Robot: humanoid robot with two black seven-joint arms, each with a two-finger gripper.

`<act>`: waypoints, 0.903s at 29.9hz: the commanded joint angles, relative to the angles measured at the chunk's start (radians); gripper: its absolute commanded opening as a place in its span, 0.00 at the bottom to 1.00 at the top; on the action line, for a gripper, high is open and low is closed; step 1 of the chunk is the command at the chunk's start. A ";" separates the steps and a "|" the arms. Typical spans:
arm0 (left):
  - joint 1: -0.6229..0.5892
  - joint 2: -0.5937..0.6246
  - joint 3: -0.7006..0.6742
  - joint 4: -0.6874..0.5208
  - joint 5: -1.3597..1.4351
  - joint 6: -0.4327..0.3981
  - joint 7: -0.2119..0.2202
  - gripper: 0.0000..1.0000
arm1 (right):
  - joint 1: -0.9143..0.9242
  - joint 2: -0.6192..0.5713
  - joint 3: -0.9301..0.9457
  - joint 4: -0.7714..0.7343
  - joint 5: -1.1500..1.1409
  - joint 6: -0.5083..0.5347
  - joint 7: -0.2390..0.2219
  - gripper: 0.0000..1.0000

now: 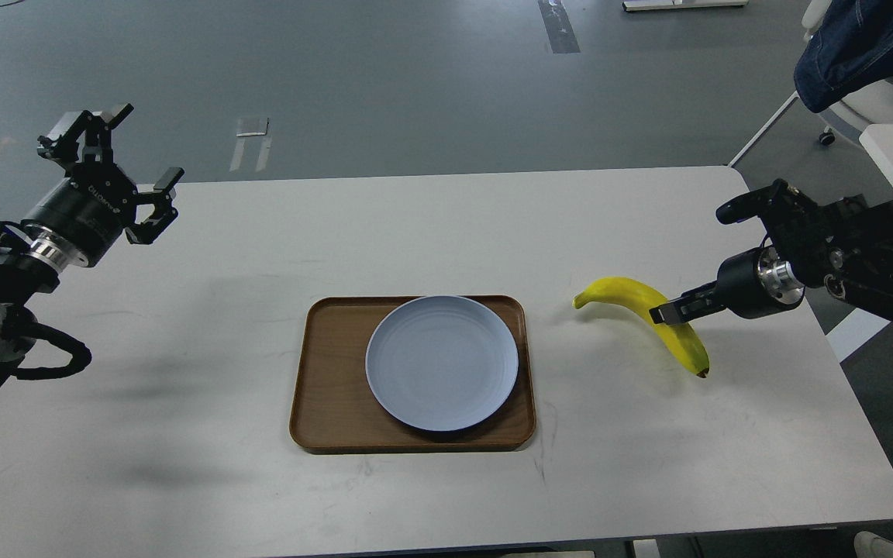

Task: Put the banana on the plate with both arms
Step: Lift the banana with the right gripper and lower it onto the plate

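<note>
In the head view, the banana [643,314] is seen against the table [260,256], right of the tray [330,387] with the empty plate [442,363]. The right gripper [667,311] is at its middle; whether the jaws are closed on it cannot be told. The left gripper [117,174] is held wide open, far away. The banana is judged light, soft, easily bruised; the middle is a suitable place for a gentle grip.

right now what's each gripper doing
left gripper: open, holding nothing, raised off the table.
right gripper: at the banana, grip cannot be told.
</note>
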 commanded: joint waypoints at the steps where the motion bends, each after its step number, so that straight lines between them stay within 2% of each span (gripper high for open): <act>1: 0.000 -0.001 0.001 -0.001 0.000 0.000 0.003 0.98 | 0.067 -0.026 0.003 0.046 0.003 -0.001 0.000 0.06; 7: -0.003 -0.002 0.000 -0.001 0.002 0.000 0.006 0.98 | 0.203 -0.004 0.005 0.105 0.012 0.003 0.000 0.07; 11: -0.005 -0.002 0.000 0.001 0.000 0.000 0.006 0.98 | 0.254 0.127 -0.002 0.102 0.056 0.011 0.000 0.08; 12: -0.005 -0.002 0.000 0.001 0.000 0.000 0.006 0.98 | 0.254 0.127 -0.002 0.102 0.056 0.011 0.000 0.08; 17: -0.005 0.002 0.000 0.001 0.000 0.000 0.005 0.98 | 0.265 0.326 -0.052 0.056 0.142 0.016 0.000 0.08; 23: -0.005 0.002 0.000 -0.001 -0.001 0.000 0.001 0.98 | 0.247 0.455 -0.110 0.017 0.205 0.016 0.000 0.10; 27: -0.003 0.002 0.000 0.001 0.000 0.000 0.003 0.98 | 0.228 0.484 -0.126 0.002 0.210 0.016 0.000 0.10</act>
